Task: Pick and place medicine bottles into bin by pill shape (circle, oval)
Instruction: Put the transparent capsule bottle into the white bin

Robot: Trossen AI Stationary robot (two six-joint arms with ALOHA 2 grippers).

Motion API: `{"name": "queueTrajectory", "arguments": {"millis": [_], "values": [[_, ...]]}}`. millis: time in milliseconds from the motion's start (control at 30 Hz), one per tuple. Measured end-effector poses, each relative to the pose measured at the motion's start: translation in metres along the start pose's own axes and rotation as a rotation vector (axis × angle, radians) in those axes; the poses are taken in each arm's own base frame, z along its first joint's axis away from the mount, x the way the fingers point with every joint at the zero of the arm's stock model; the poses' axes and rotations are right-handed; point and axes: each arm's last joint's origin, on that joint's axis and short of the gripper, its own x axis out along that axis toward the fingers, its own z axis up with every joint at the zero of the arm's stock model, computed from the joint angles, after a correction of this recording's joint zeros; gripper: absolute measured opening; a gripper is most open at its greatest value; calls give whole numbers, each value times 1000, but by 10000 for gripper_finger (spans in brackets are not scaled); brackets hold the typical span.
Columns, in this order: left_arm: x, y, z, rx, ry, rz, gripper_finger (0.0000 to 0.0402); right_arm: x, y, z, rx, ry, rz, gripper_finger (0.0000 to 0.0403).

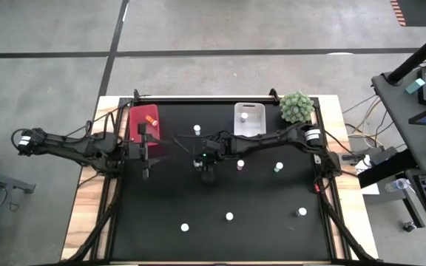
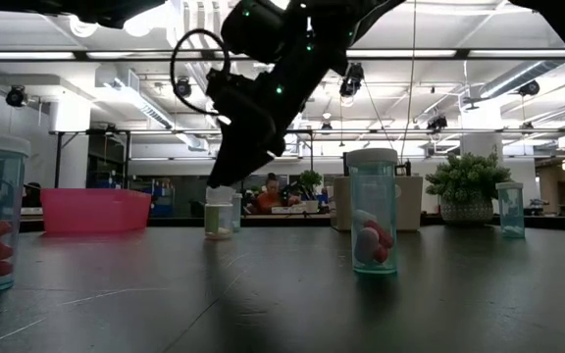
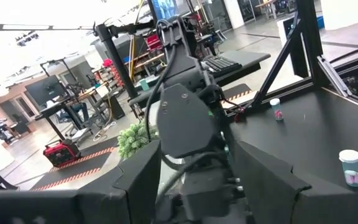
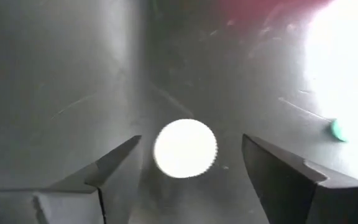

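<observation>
Small white-capped medicine bottles stand upright across the black table (image 1: 161, 236). My right gripper (image 1: 200, 161) points down, open, over one bottle near the table's middle. That bottle's white cap (image 4: 185, 148) shows between the two fingers, which stand on either side of it without touching. In the low view this gripper (image 2: 216, 181) is just above the bottle (image 2: 219, 218). My left gripper (image 1: 157, 148) is open and empty beside the red bin (image 1: 135, 125). The red bin holds one bottle (image 1: 152, 118), and the white bin (image 1: 248, 127) holds another (image 1: 245, 116).
Other bottles stand at the far middle (image 1: 197, 129), right of the right gripper (image 1: 240, 164) (image 1: 279, 167), and near the front edge (image 1: 185, 227) (image 1: 229, 216) (image 1: 302, 212). A green spiky plant ball (image 1: 296, 107) sits at the far right corner.
</observation>
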Motion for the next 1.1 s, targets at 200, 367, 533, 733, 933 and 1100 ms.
{"name": "queueTrajectory", "arguments": {"millis": [200,367,533,733,933,1100], "values": [[0,0,0,0,1,0,190,-2,0,2,13,-19,2,266],[0,0,0,-1,-1,0,190,12,1,-2,11,-23,-2,255],[0,0,0,-1,0,0,190,19,2,-7,10,-4,3,244],[0,0,0,-1,0,0,190,19,2,-7,10,-5,2,214],[0,0,0,-1,0,1,190,19,2,-7,10,-6,2,156],[0,0,0,-1,1,0,190,19,2,-7,10,-5,2,129]]}}
